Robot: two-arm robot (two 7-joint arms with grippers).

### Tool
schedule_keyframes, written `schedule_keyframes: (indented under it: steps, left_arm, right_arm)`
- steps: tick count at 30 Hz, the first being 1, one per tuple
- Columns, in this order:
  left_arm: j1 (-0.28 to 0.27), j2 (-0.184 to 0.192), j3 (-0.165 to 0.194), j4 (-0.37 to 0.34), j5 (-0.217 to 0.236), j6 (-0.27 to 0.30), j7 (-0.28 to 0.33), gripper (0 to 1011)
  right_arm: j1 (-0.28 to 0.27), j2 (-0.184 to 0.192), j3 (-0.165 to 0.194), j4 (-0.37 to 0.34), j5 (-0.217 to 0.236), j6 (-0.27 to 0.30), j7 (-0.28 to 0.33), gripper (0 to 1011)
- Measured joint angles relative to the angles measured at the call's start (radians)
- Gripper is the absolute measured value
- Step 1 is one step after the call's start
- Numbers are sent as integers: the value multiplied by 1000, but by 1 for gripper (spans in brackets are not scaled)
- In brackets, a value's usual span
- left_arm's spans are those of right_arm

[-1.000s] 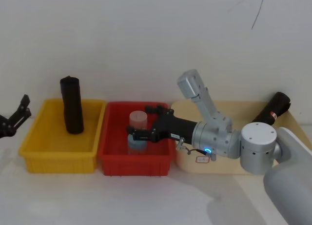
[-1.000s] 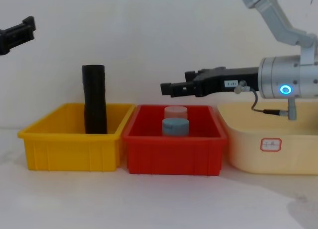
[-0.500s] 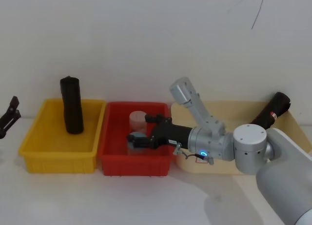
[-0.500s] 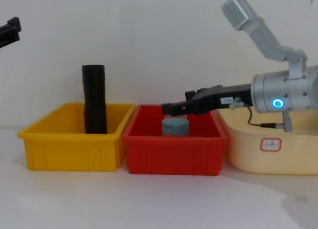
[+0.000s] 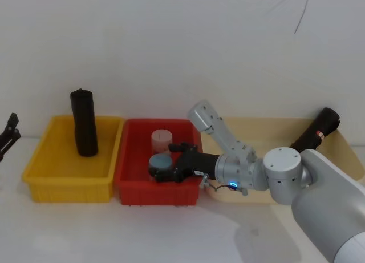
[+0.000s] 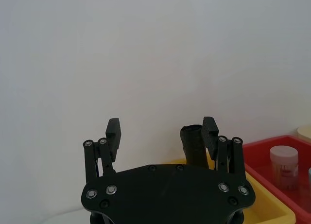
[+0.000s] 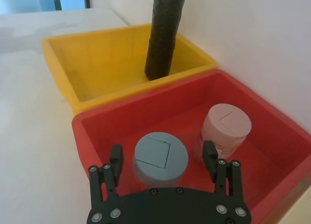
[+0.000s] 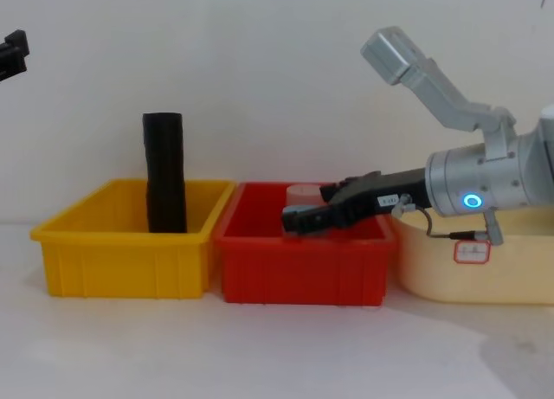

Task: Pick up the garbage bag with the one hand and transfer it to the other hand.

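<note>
Right hand (image 7: 163, 158): reaching from the right side into the red bin (image 5: 132, 177); black fingers (image 7: 115, 158) are standing open on either side of a grey-blue capped jar (image 5: 161, 162), not closing on it. A blue light is glowing on the silver wrist behind it. In the chest view the hand (image 8: 299, 220) is dipping below the rim of the red bin (image 8: 299, 269).

Left hand (image 6: 162, 134): hanging at the far left, well apart from the bins; its two fingers (image 6: 113, 130) are spread open with nothing between them. In the head view it (image 5: 8, 136) is showing at the left edge beside the yellow bin (image 5: 34, 172).

Garbage bag (image 5: 317, 130): black roll with a small red-and-white label band, lying tilted against the far right corner of the cream tray (image 5: 348, 154), well apart from both hands.

Plain black roll (image 5: 83, 123): standing upright in the back of the yellow bin, leaning toward the wall.

Pale pink jar (image 5: 161, 140): sitting in the red bin just behind the grey-blue capped jar; in the right wrist view the two jars are standing just beside each other.

Bins: yellow, red and cream are sitting in a row on the white worktop (image 5: 114, 234), from the robot's left to its right.
</note>
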Motion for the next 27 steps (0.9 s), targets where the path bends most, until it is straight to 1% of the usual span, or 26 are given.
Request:
schedule_keyframes:
  steps: [8,15,19,21,24,25,26,27]
  left_arm:
    - [2,1,-2,-1,1,-1,1,1000]
    - [2,1,-2,-1,1,-1,2,1000]
    - [2,2,-3,-1,1,-1,2,1000]
    - [3,2,-3,-1,1,-1,2,1000]
    - [3,2,-3,-1,1,-1,2,1000]
    - [3,2,-3,-1,1,-1,2,1000]
    - [3,2,-3,-1,1,-1,2,1000]
    - [3,2,-3,-1,1,-1,2,1000]
  right_arm:
    - [18,-15,0,50,-7,-5,-3,1001]
    - [35,-27,16,94,-1,-3,-2,1001]
    - [40,-32,25,110,5,0,1,945]
    - [42,-33,28,115,7,2,2,900]
    - [44,-35,35,121,11,6,7,818]
    - [45,-35,38,122,14,7,8,763]
    - [45,-35,39,122,14,8,9,763]
    - [45,-35,41,123,16,10,12,727]
